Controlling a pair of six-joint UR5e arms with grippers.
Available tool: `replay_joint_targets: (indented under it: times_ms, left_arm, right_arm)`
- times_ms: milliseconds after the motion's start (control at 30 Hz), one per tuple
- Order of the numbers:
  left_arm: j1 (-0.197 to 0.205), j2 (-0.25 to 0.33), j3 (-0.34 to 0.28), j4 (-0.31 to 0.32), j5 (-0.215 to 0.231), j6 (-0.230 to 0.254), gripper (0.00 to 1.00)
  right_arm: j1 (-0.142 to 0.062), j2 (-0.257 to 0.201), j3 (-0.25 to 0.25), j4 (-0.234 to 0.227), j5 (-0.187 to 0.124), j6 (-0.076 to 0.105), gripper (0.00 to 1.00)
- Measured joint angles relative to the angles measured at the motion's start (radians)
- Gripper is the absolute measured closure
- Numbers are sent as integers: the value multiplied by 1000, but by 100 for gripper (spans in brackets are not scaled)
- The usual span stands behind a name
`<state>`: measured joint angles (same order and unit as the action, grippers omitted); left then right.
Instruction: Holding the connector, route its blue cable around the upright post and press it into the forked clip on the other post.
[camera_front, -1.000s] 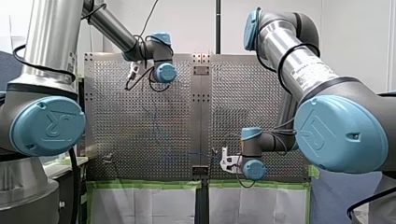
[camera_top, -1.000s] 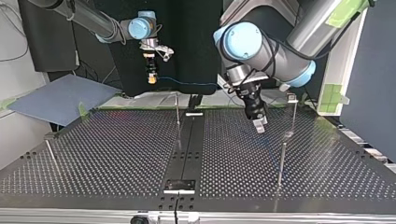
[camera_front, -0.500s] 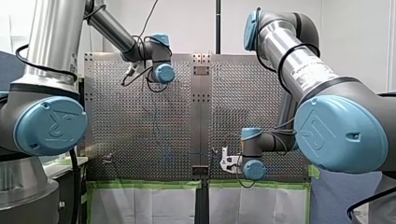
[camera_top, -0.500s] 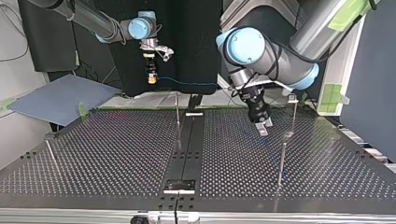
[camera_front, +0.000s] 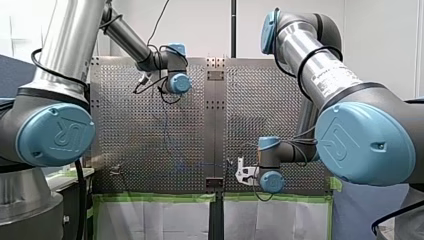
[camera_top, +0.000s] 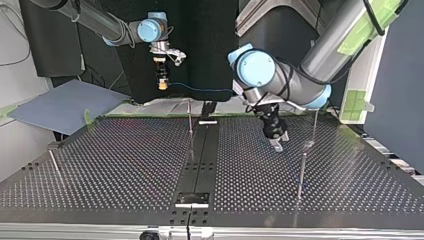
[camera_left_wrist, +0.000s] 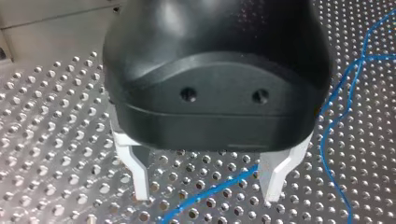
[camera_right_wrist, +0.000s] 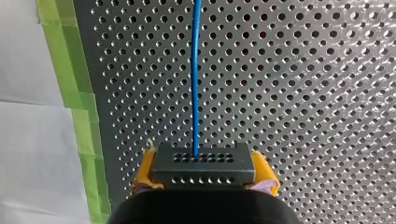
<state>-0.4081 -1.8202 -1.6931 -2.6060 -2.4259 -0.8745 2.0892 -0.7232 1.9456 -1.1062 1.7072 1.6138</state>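
In the top view my right arm is seen coming in from the upper left, stretched out sideways. Its right gripper is hung straight down, high over the far edge of the shiny perforated metal table. In the right wrist view its yellow pads are pressed tight on both sides of the dark grey block-shaped connector with rows of small holes. The connector is held up in the air, off the table. The thin blue cable is seen coming out of the middle of the connector and going straight away from the gripper over the table. In the top view the cable is stretched sideways from the connector toward my left arm. A thin upright metal post is stood near the table's middle, under that stretch. Whether the cable touches it cannot be told. My left arm is bent at its blue-capped joint and is reached down from the upper right. The black left gripper is tilted down with its tip just over the table, between the middle post and another thin post at the view's right. In the left wrist view its pale fingers are held wide apart with nothing gripped. A stretch of the blue cable is laid on the table below the gap between them.
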Motion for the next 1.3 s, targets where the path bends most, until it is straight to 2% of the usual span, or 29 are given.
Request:
replay_joint_targets:
  times_ms: [300,567,933,1300]
  left_arm:
    - [26,-2,17,2,-33,30,0]
    - [32,-2,34,-4,-6,32,0]
    - [51,-3,52,-6,7,33,0]
    - [56,-47,88,-41,12,33,0]
  right_arm:
    - [0,0,0,0,0,-1,100]
    - [0,0,0,-1,-1,0,100]
    - [0,0,0,-2,0,0,100]
    - [0,0,0,0,0,0,100]
